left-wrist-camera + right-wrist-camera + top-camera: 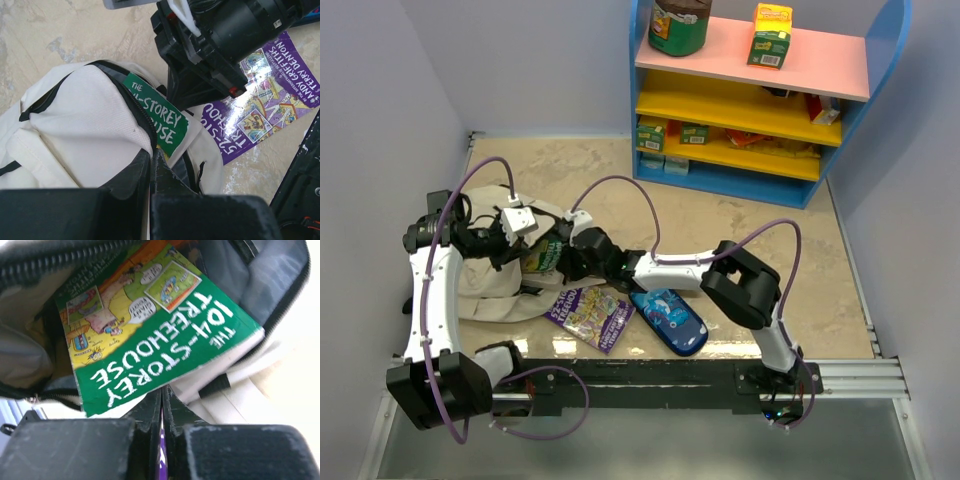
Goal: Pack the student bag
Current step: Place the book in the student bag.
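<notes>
The student bag (492, 290), a soft beige canvas backpack with a black zip and grey inner lining, lies slumped on its side just left of the purple book (590, 316). Its zipped mouth gapes open towards that book, and a green treehouse book (545, 258) sticks partway out.

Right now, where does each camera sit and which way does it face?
Top external: fixed above and behind the arms, looking down on the table; the left arm and right arm show, reaching to the student bag.
Left wrist: on the left arm, looking along the left fingers at the bag's zip edge; the right arm's end shows beyond.
Right wrist: on the right arm, looking past the right fingers into the open bag at the green book.
Shared: both wrist views see the green book in the bag.
</notes>
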`<state>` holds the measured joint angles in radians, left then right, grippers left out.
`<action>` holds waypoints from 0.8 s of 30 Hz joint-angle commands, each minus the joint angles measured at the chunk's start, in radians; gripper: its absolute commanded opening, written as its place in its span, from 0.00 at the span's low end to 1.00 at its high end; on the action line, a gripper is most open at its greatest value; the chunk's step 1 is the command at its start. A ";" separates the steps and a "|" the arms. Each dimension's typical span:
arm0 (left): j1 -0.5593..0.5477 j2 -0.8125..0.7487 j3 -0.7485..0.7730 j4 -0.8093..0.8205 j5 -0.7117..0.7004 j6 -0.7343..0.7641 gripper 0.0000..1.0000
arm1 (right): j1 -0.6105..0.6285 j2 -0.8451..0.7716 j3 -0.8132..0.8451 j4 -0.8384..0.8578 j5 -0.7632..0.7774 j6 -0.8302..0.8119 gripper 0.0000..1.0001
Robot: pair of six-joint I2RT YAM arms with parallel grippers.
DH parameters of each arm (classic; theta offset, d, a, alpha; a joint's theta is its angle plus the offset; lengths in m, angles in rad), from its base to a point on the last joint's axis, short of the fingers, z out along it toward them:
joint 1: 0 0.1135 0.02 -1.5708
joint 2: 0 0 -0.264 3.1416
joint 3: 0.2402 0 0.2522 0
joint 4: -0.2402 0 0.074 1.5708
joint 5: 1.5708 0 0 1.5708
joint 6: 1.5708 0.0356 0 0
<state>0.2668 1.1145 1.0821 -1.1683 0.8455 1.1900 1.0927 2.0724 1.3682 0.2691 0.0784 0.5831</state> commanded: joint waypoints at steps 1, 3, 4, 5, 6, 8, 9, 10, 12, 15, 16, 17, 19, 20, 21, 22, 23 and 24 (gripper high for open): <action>-0.009 -0.001 0.015 -0.024 0.096 0.025 0.00 | -0.005 -0.100 -0.056 -0.027 0.014 -0.038 0.00; -0.008 -0.002 0.013 -0.022 0.092 0.025 0.00 | -0.005 -0.129 -0.101 -0.027 0.037 -0.048 0.00; -0.009 -0.004 0.013 -0.021 0.090 0.025 0.00 | -0.005 -0.133 -0.121 -0.027 0.040 -0.052 0.00; -0.008 -0.004 0.013 -0.025 0.092 0.025 0.00 | -0.007 -0.138 -0.129 -0.027 0.043 -0.052 0.00; -0.009 -0.007 0.016 -0.025 0.092 0.025 0.00 | -0.007 -0.140 -0.135 -0.024 0.043 -0.052 0.00; -0.009 -0.008 0.021 -0.025 0.095 0.020 0.00 | -0.007 -0.127 -0.129 -0.015 0.040 -0.049 0.00; -0.009 -0.008 0.028 -0.028 0.096 0.019 0.00 | -0.007 -0.120 -0.123 -0.014 0.040 -0.049 0.00; -0.009 -0.008 0.032 -0.030 0.098 0.017 0.00 | -0.007 -0.103 -0.100 -0.019 0.037 -0.049 0.00; -0.009 -0.010 0.033 -0.037 0.101 0.019 0.00 | -0.005 -0.081 -0.075 -0.022 0.037 -0.054 0.00; -0.008 -0.015 0.030 -0.044 0.101 0.025 0.00 | -0.005 -0.038 -0.026 -0.013 0.032 -0.052 0.00; -0.008 -0.016 0.029 -0.044 0.101 0.025 0.00 | -0.007 -0.023 0.011 -0.014 0.024 -0.051 0.00; -0.008 -0.018 0.029 -0.042 0.099 0.026 0.00 | -0.007 0.001 0.031 -0.011 0.018 -0.049 0.00; -0.009 -0.018 0.029 -0.042 0.106 0.026 0.00 | -0.001 0.034 0.093 -0.011 0.000 -0.034 0.00; -0.009 -0.016 0.030 -0.042 0.106 0.023 0.00 | 0.004 0.064 0.113 -0.010 -0.008 -0.028 0.00; -0.008 -0.013 0.032 -0.044 0.107 0.023 0.00 | 0.007 0.077 0.133 -0.010 -0.014 -0.022 0.00; -0.008 -0.012 0.035 -0.044 0.109 0.023 0.00 | 0.015 0.089 0.170 -0.004 -0.026 -0.011 0.00; -0.009 -0.010 0.038 -0.045 0.109 0.025 0.00 | 0.019 0.104 0.189 -0.004 -0.040 -0.011 0.00; -0.009 -0.008 0.039 -0.045 0.107 0.025 0.00 | 0.022 0.126 0.207 -0.007 -0.045 -0.008 0.00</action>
<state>0.2668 1.1191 1.0821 -1.1748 0.8558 1.1912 1.0950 2.1674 1.4658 0.2314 0.0795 0.5545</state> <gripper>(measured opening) 0.027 0.007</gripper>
